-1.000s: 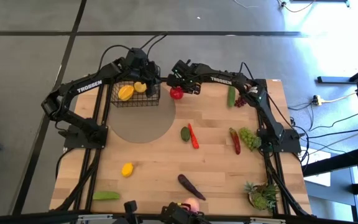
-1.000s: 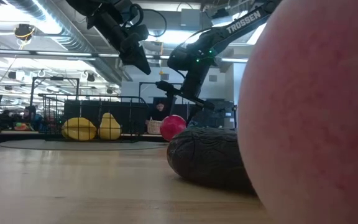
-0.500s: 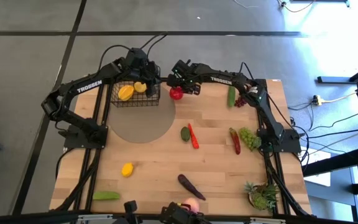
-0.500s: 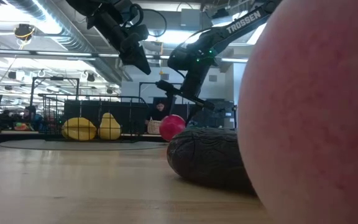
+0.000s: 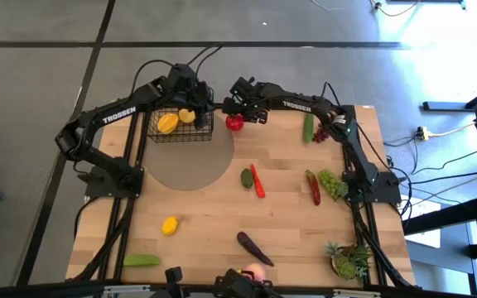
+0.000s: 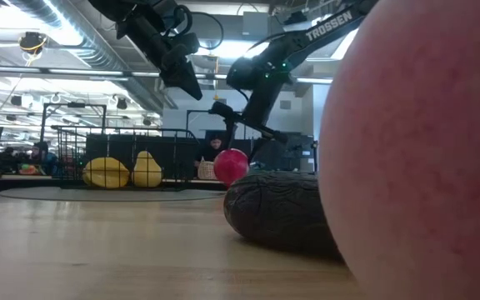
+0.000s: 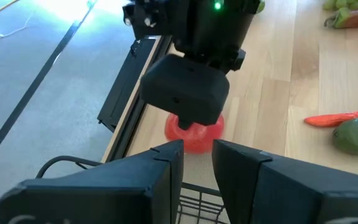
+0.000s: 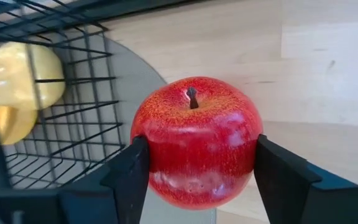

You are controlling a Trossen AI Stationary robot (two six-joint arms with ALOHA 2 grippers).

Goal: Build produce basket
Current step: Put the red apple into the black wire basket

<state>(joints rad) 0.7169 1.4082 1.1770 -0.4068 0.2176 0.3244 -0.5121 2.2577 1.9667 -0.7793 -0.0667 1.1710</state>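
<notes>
The black wire basket (image 5: 180, 126) stands at the table's far left, on the edge of a grey round mat (image 5: 190, 164). It holds a yellow star fruit (image 5: 167, 123) and a yellow lemon (image 5: 187, 116). Just right of the basket is a red apple (image 5: 234, 122), with my right gripper (image 8: 196, 167) shut on it. My left gripper (image 7: 197, 158) hangs above the basket's far right corner. Its fingers are a narrow gap apart with nothing between them. My right gripper pinches the apple between its two fingers, one on each side (image 8: 143, 149) at its widest girth. The fingers slant down at it from the table's right. The apple (image 6: 231, 165) sits upright, stem up, and looks just clear of the table beside the basket's right wall.
Loose produce lies over the table: a lemon (image 5: 170, 225), a cucumber (image 5: 142, 260), an eggplant (image 5: 253, 247), a peach (image 5: 255, 275), a green fruit (image 5: 247, 176) with a chili (image 5: 258, 182), green grapes (image 5: 332, 184), another cucumber (image 5: 308, 128). A potted plant (image 5: 350, 261) stands near right.
My right gripper has risen a little with the red apple, which sits slightly higher against the basket than before. My left gripper has kept still.
</notes>
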